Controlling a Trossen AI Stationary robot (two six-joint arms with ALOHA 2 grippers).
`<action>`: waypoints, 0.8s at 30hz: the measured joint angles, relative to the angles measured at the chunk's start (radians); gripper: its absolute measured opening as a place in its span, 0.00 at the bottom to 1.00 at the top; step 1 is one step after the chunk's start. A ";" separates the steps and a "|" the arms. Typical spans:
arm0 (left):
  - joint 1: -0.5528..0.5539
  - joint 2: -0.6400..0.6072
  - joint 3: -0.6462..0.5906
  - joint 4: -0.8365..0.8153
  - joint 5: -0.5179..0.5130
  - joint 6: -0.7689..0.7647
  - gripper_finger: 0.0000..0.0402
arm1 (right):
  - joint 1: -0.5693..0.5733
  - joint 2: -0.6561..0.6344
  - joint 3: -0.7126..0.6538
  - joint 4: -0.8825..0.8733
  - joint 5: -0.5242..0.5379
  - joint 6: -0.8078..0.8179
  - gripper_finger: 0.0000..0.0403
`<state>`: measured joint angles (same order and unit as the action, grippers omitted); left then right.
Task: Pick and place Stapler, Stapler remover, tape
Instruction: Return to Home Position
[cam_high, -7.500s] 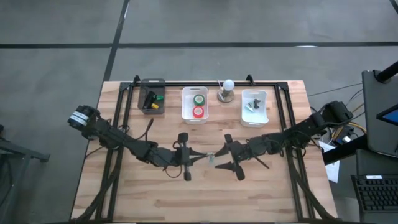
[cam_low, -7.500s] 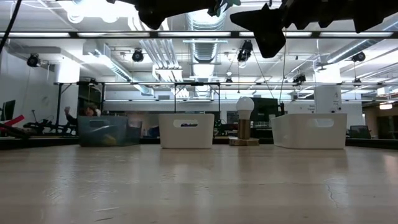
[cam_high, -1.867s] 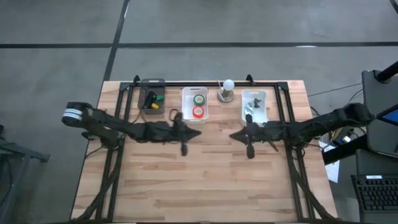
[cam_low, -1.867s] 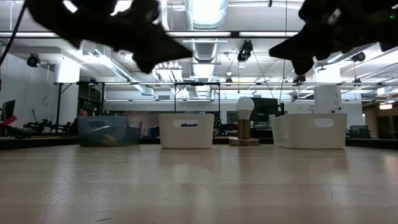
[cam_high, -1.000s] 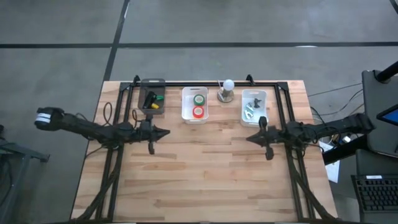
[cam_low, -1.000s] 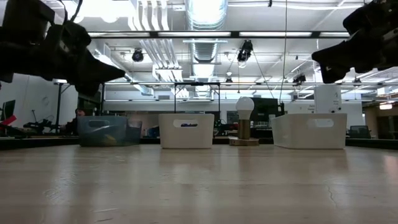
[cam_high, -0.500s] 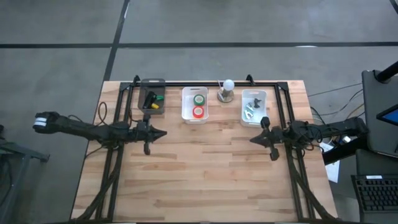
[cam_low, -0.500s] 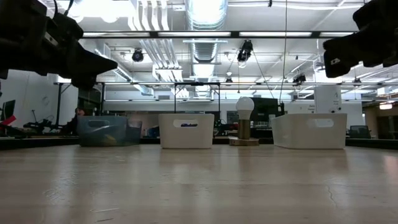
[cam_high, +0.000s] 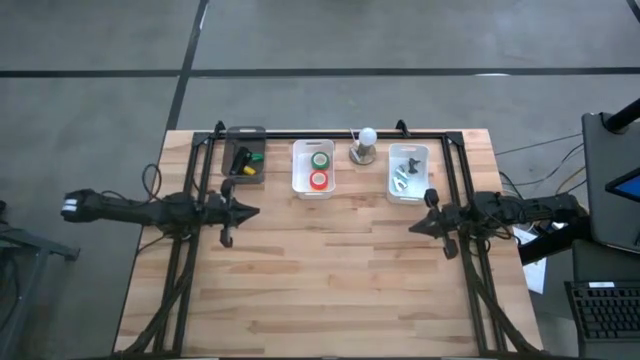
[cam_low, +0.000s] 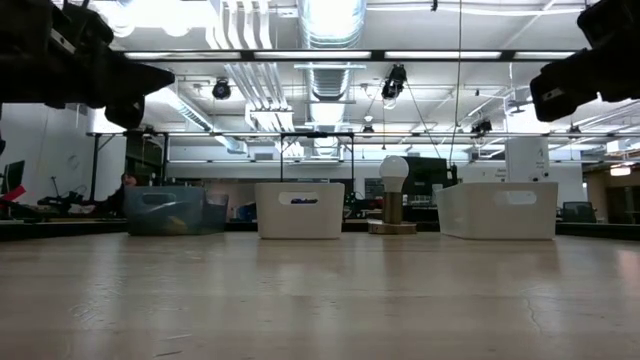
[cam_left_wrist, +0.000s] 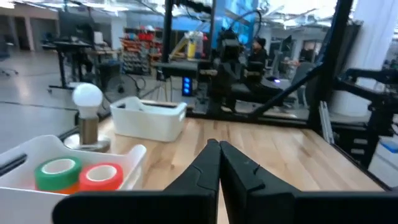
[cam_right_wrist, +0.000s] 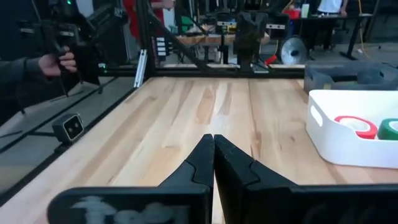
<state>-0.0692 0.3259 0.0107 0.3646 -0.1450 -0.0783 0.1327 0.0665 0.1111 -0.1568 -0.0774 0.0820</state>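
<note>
**A:** Where are the two end effectors?

**B:** The left end effector (cam_high: 253, 211) hangs above the counter (cam_high: 330, 290) near its left edge, just on the near side of the dark bin (cam_high: 245, 130). Its fingers (cam_left_wrist: 205, 165) are pressed together and nothing is between them. The right end effector (cam_high: 412, 225) hangs near the right edge, just on the near side of the right white bin (cam_high: 409, 197). It is clenched too, and it is also empty.

**A:** And the things of the task?

**B:** All of them are in the bins, which stand in a row along the far edge of the counter. The stapler (cam_high: 240, 162) lies inside the dark bin, near the middle. The middle white bin (cam_high: 314, 193) holds a green tape roll (cam_high: 320, 159) and a red tape roll (cam_high: 319, 180), which lie side by side and touch. I also see an orange roll under the red one. The staple remover (cam_high: 400, 176) lies in the right white bin.

**A:** Is anything else on the counter?

**B:** A small lamp (cam_high: 366, 145) with a round white bulb stands between the two white bins.
</note>
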 joint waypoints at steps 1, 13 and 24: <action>0.000 -0.010 0.001 -0.017 -0.004 -0.001 0.03 | 0.000 -0.001 -0.001 0.003 -0.001 0.000 0.02; 0.000 -0.027 -0.002 -0.085 -0.073 -0.040 0.03 | 0.000 0.013 -0.056 0.071 -0.005 -0.066 0.02; 0.000 -0.027 -0.002 -0.091 -0.074 -0.042 0.03 | 0.000 0.021 -0.061 0.059 0.053 0.143 0.02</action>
<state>-0.0692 0.2993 0.0090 0.2733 -0.2188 -0.1202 0.1326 0.0878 0.0498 -0.0975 -0.0242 0.2249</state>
